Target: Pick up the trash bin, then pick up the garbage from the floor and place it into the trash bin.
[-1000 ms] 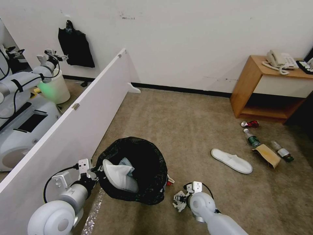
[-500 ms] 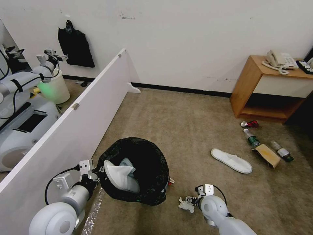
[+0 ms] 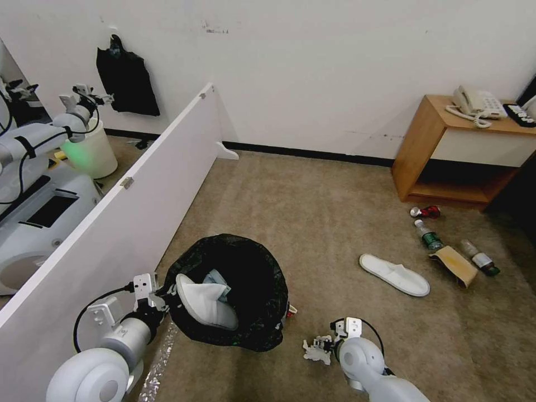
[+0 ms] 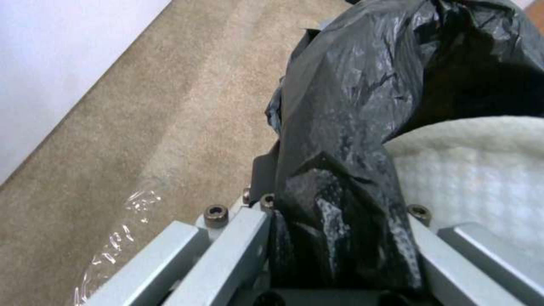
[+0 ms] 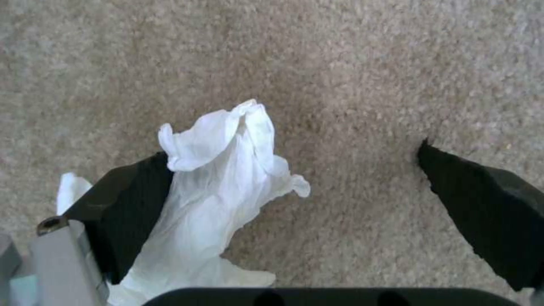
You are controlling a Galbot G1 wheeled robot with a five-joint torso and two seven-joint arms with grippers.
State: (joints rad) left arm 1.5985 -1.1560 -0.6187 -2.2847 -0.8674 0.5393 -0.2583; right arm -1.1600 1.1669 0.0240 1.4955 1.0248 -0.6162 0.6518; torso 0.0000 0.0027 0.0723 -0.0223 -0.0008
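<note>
The trash bin (image 3: 254, 304), lined with a crinkly black bag (image 4: 351, 127), hangs just above the carpet. My left gripper (image 3: 152, 291) is shut on its rim. A white slipper (image 3: 204, 301) lies inside it. My right gripper (image 3: 319, 350) is low over the carpet beside the bin. It is open, with a white tissue wad (image 5: 221, 187) resting against one finger (image 5: 130, 204). More garbage lies further right: a white slipper (image 3: 395, 274), a red can (image 3: 426, 211), a green-labelled bottle (image 3: 429, 236), a brown paper bag (image 3: 453, 265) and another bottle (image 3: 479, 258).
A white partition board (image 3: 128, 184) runs along the left. Behind it are another robot and a white bucket glowing green (image 3: 89, 151). A wooden side table (image 3: 430, 145) with a telephone (image 3: 474, 100) stands at the right wall. A black bag (image 3: 127, 78) hangs on the wall.
My right gripper has drifted a little away from the bin and toward me, with the tissue still at its fingers. The left gripper and the bin have stayed put.
</note>
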